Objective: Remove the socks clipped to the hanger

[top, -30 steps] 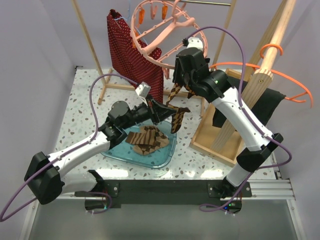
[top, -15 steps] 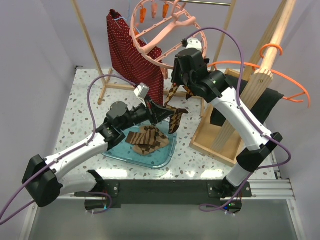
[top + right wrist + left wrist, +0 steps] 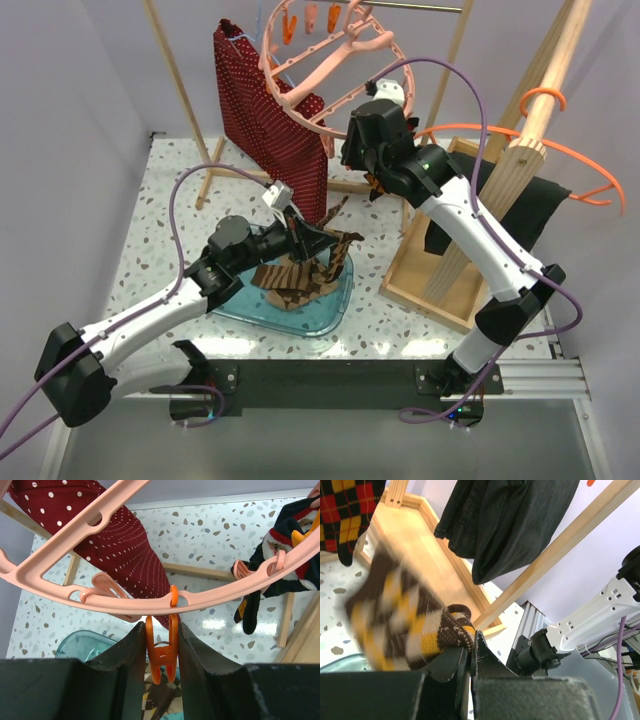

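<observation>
— Lower than a second ago: the left gripper (image 3: 322, 238) and its checkered sock (image 3: 345, 240), away from the hanger (image 3: 300, 100), at the far rim of the tray (image 3: 275, 322). Bare table (image 3: 160, 200) lies to the left.
— Left wrist?
— Jaws clamped on the sock's cuff (blurred); black cloth (image 3: 510, 520) behind.
— Right wrist?
— The right gripper (image 3: 162, 645) pinches an orange peg (image 3: 172, 640) on the ring. A dark sock (image 3: 250, 615) hangs clipped to the right.
</observation>
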Controlling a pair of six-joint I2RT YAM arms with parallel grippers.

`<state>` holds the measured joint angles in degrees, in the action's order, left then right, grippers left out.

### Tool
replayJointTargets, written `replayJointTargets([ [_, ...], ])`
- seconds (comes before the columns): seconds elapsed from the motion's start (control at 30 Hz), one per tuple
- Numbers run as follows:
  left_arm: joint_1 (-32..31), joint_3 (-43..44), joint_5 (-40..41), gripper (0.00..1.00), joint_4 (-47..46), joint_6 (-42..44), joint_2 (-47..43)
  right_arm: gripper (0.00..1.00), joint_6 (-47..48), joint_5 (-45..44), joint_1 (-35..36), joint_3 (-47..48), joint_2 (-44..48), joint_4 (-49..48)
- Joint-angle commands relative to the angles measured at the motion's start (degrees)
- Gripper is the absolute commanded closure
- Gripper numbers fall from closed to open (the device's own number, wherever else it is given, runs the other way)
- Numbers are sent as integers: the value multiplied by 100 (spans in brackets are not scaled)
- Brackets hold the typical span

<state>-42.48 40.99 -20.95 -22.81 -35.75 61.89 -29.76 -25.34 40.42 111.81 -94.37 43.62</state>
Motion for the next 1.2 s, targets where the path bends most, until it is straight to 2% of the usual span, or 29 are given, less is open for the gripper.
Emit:
replayJointTargets([
  [0.0, 12, -135, -6, 100, 13, 103, -151, 100, -197, 12, -35, -63, 252, -125],
  [0.17, 12, -258, 21, 100, 144, 85, -291, 100, -197, 73, -43, -71, 270, -143],
  [0.27, 11, -223, 187, 100, 548, 147, -379, 100, -179, 108, -43, -115, 287, -143],
  [0.4, 20, -83, 967, 100, 1758, 235, -511, 100, -162, 135, -52, -186, 331, -196],
  [0.53, 12, -153, 1681, 99, 2544, 235, -888, 100, -153, 152, -43, -195, 331, -178],
  [0.6, 12, -301, 1804, 87, 2649, 217, -1046, 100, -144, 153, -43, -195, 349, -204],
  [0.63, 12, -328, 1822, 75, 2693, 191, -1152, 100, -144, 170, -52, -195, 349, -204],
  [0.7, 12, -364, 1849, 65, 2825, 165, -1240, 100, -144, 179, -44, -203, 349, -196],
  [0.73, 12, -373, 1840, 52, 2860, 147, -1328, 100, -127, 179, -43, -212, 349, -196],
  [0.8, 12, -416, 1919, 47, 2922, 121, -1433, 100, -136, 188, -43, -221, 340, -178],
  [0.83, 12, -451, 1937, 37, 2896, 129, -1547, 100, -127, 188, -43, -221, 340, -187],
  [1.0, 12, -434, 2393, 37, 3168, 121, -1715, 100, -109, 223, -52, -177, 314, -160],
  [1.17, 12, -321, 2947, 45, 3589, 120, -1637, 100, -74, 249, -52, -116, 261, -117],
])
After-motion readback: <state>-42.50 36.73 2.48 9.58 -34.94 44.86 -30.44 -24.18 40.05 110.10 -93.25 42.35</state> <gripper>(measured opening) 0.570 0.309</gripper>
